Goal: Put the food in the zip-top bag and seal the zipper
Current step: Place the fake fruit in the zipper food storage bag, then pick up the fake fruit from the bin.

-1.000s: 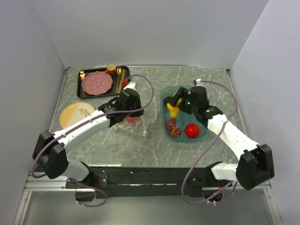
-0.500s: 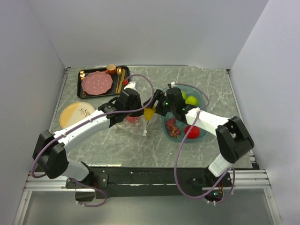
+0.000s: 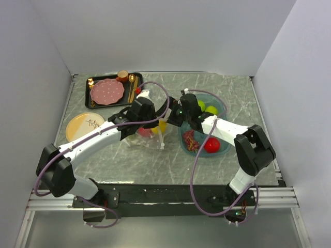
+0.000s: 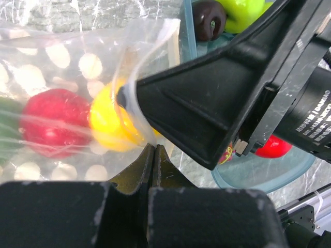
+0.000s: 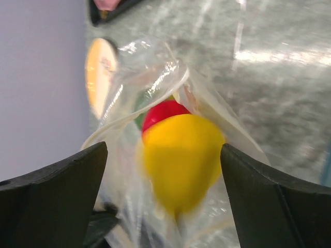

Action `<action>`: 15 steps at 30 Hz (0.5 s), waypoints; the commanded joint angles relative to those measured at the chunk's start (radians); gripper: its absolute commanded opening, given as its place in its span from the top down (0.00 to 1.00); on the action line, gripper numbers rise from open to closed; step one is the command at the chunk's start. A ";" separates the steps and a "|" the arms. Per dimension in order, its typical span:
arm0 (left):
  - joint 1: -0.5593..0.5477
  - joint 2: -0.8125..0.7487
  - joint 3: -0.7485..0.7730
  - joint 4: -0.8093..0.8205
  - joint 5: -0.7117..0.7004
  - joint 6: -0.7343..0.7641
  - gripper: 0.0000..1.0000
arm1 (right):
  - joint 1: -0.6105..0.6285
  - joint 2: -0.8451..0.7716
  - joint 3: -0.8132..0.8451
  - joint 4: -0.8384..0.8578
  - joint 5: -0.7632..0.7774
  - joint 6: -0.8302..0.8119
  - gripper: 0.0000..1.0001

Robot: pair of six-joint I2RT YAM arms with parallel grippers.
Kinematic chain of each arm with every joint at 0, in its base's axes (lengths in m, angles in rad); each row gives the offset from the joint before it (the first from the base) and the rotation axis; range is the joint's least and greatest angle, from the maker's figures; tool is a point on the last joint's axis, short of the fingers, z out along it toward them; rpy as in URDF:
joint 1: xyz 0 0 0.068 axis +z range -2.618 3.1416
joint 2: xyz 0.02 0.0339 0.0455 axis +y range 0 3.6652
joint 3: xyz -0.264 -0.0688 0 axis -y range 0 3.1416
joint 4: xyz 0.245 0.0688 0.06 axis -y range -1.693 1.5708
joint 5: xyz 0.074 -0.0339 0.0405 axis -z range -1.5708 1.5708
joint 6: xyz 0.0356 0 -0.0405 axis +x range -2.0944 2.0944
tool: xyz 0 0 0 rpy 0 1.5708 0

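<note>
1. Nearest the viewer, both arms rise from the front edge of the worktop (image 3: 235, 88) and reach in towards the bag (image 3: 149, 138), a clear pouch lying near the middle.
2. The left end effector (image 4: 151, 155) is clenched, its fingers pressed together on the rim of the bag's mouth. The bag's mouth stands open towards the right.
3. The zipper strip (image 3: 162, 140), narrow and white, runs along the right-hand edge of the bag.
4. The right end effector (image 5: 163, 146) is released, with its fingers spread wide at the bag's mouth. A yellow fruit (image 5: 181, 160), blurred, sits between them just inside the mouth and touches neither finger.
5. Deeper in the bag, a red fruit (image 4: 51, 121) lies right beside the yellow one, with a green piece (image 5: 139, 111) behind it.
6. Just right of the bag, a teal tray (image 4: 264, 173) holds a red ball (image 3: 210, 144), a dark red bunch (image 3: 190, 140), green fruits (image 3: 211, 110) and a dark brown ball (image 4: 209, 19).
7. Left of the bag, a yellow plate (image 3: 85, 125) lies flat.
8. Beyond the bag to the far left, a black tray (image 3: 88, 98) carries a pink dotted plate (image 3: 107, 91) and an orange cup (image 3: 122, 76).
</note>
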 commanded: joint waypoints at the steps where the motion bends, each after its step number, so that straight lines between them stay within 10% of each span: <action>1: -0.004 -0.043 0.021 0.040 -0.007 -0.001 0.99 | 0.005 -0.096 -0.005 -0.074 0.032 -0.090 0.00; 15: 0.014 -0.184 -0.020 0.080 -0.130 0.002 0.99 | -0.194 -0.525 -0.151 -0.350 0.313 -0.204 0.00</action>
